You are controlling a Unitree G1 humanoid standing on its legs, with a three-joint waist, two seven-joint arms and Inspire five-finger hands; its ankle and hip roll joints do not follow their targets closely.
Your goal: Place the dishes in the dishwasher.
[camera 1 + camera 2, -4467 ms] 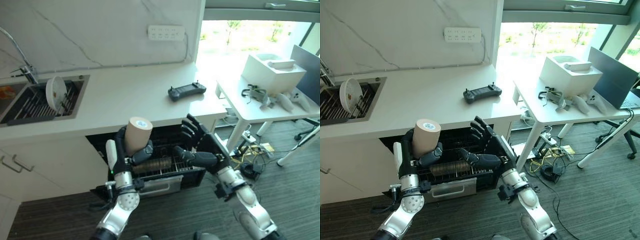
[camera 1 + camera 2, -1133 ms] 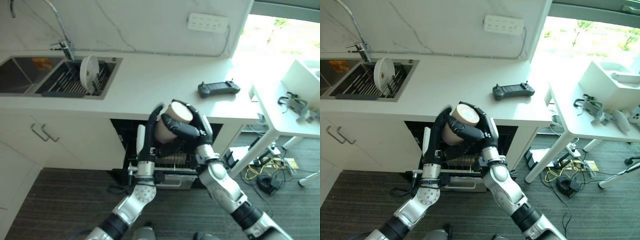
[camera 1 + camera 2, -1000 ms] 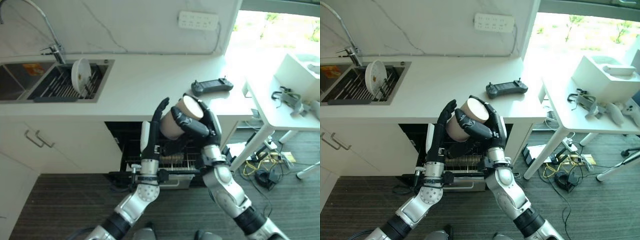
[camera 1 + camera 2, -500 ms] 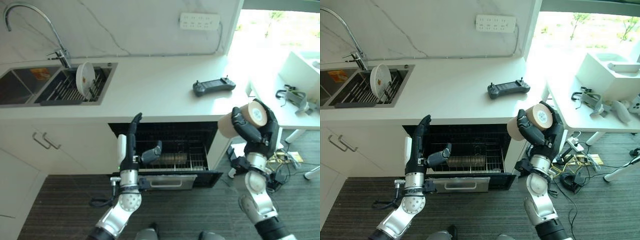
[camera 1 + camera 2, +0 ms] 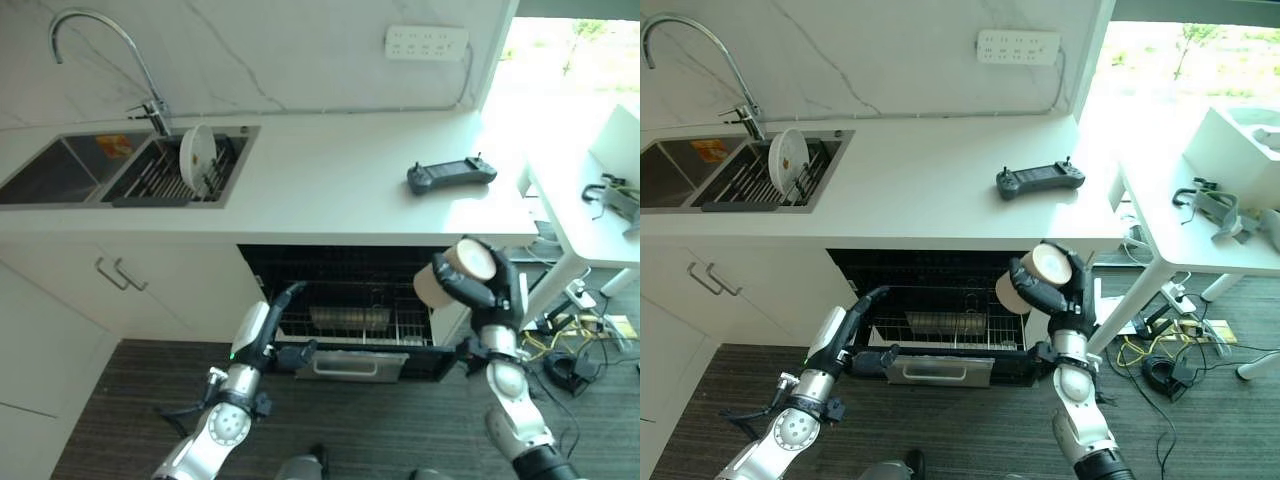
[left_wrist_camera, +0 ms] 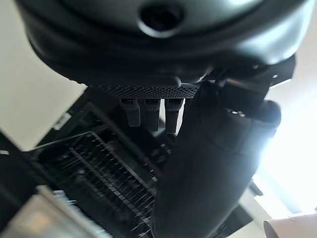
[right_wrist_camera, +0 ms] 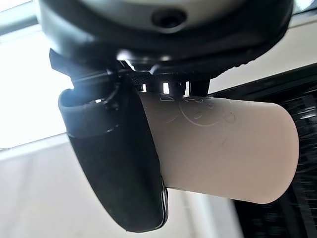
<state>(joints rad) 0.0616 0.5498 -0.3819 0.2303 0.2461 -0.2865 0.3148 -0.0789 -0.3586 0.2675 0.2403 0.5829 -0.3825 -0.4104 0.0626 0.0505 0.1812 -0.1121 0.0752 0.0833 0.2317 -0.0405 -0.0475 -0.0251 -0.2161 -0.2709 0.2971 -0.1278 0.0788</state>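
Moved: right hand (image 5: 487,288) carries cup (image 5: 447,272) lower, beside dishwasher rack (image 5: 352,318).
Right fingers: clamped on cup.
Left hand (image 5: 262,335): fingers straight, apart.

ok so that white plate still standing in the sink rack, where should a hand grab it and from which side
Probably by its upper rim, coming from above. The white plate stands on edge in the sink rack, so its top edge is free while the lower edge sits between the wires. A pinch across the thin rim, then a straight lift, looks cleanest.
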